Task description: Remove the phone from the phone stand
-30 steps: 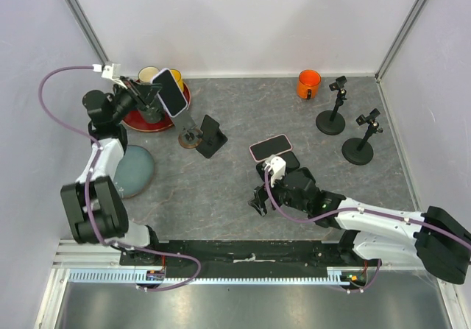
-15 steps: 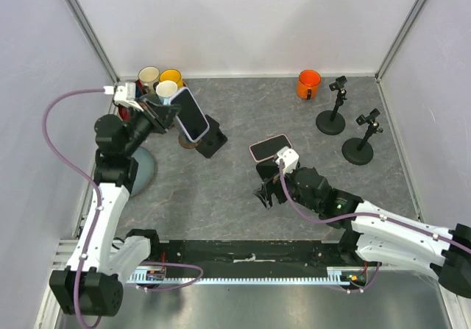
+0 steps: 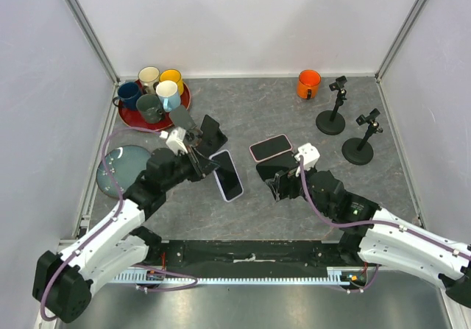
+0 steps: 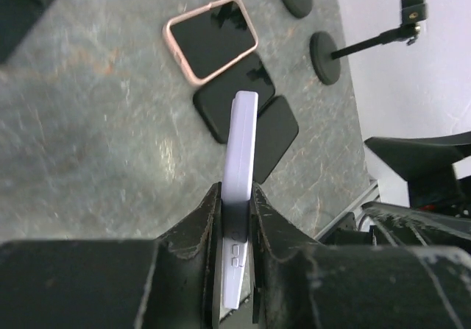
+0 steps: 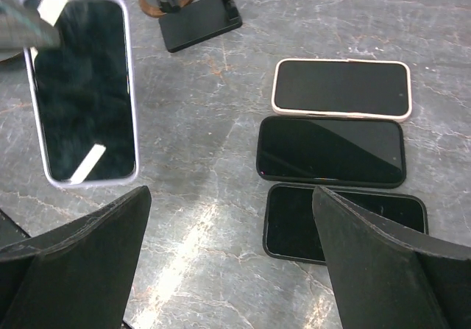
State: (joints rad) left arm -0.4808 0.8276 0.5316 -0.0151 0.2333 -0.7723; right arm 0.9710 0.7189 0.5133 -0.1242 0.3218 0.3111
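Grey marbled tabletop [image 3: 294, 108] carries everything. Nearest, the right fingers [image 5: 81, 263] stand spread wide and grip nothing. They hang above two black phones [image 5: 331, 151] and a pink-cased phone [image 3: 270, 147] lying side by side. To their left, the left fingers [image 4: 199, 226] are clamped on one end of the lavender-cased phone [image 3: 227, 175]. Its dark screen faces up, just on the near side of the black phone stand [image 3: 210, 134] and apart from it. Farther back sit a red tray [image 3: 132, 119] of mugs and an orange mug [image 3: 309, 84].
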